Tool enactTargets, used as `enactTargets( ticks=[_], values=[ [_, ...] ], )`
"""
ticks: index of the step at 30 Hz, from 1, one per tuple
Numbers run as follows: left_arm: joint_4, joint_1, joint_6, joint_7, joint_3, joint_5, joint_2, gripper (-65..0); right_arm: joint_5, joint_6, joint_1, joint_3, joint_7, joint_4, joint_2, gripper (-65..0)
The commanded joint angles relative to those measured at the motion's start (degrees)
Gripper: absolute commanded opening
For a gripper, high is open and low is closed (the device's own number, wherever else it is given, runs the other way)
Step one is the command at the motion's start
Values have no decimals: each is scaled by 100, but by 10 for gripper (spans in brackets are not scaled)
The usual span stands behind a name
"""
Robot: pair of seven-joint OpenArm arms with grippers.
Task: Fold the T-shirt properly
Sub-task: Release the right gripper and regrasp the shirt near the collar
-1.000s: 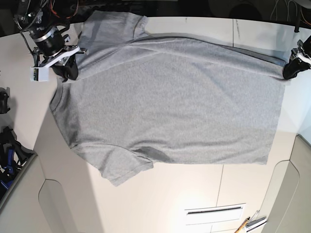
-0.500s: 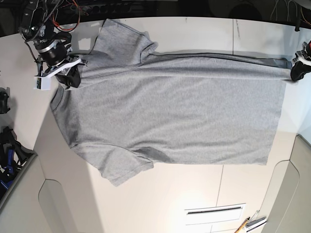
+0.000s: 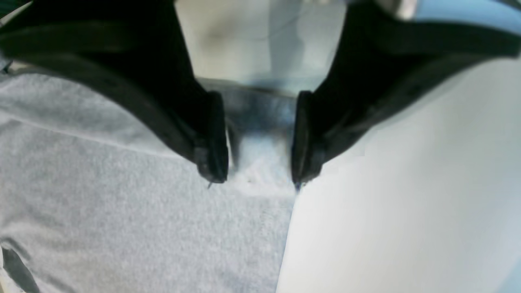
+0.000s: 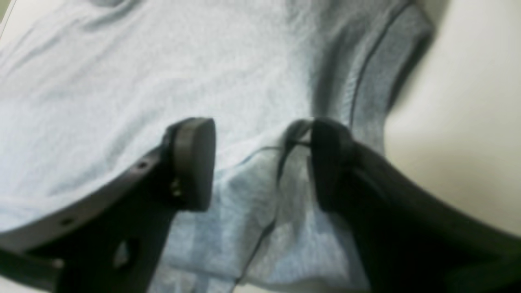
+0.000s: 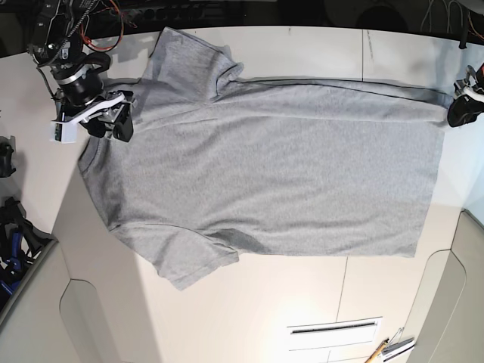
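Observation:
The grey T-shirt [image 5: 265,174] lies spread flat on the white table [image 5: 249,310], plain side up, with its neck at the left and its hem at the right. My right gripper [image 5: 113,127] stands open over the far shoulder beside the collar; in the right wrist view its fingers [image 4: 191,162] straddle loose folded cloth [image 4: 252,191] at the right gripper [image 4: 260,162]. At the far hem corner my left gripper [image 5: 456,115] is open too. Its fingertips [image 3: 211,162] flank the shirt corner [image 3: 122,215] at the left gripper [image 3: 256,175], and the cloth rests on the table.
Dark equipment [image 5: 11,234] sits at the left table edge. A slotted plate [image 5: 333,329] and a wooden-handled tool [image 5: 386,349] lie near the front right. Raised rounded panels [image 5: 454,302] border the front corners. Cables [image 5: 98,19] hang behind the right arm.
Both grippers were shut on the shirt's far edge and have opened, letting it go. The near edge and sleeve lie as before.

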Motion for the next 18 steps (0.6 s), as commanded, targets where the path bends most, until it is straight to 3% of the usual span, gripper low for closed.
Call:
enactTargets(
  ticks=[1, 6, 10, 15, 18],
  values=[
    [76, -15, -107, -107, -52, -101, -146, -357, 72, 48, 55, 28, 131, 170, 35, -286],
    [76, -13, -109, -101, -52, -96, -175, -357, 76, 162, 59, 339, -15, 754, 35, -288],
    [76, -11, -107, -81, -52, -98, -192, -357, 516, 262, -83, 734, -767, 1484, 35, -291],
    [76, -13, -109, -59, -52, -96, -188, -357, 1222, 260, -981, 887, -946, 1923, -70, -337],
    [76, -11, -109, -50, -52, -96, -190, -357, 1541, 262, -1585, 885, -944, 1915, -315, -340]
  ],
)
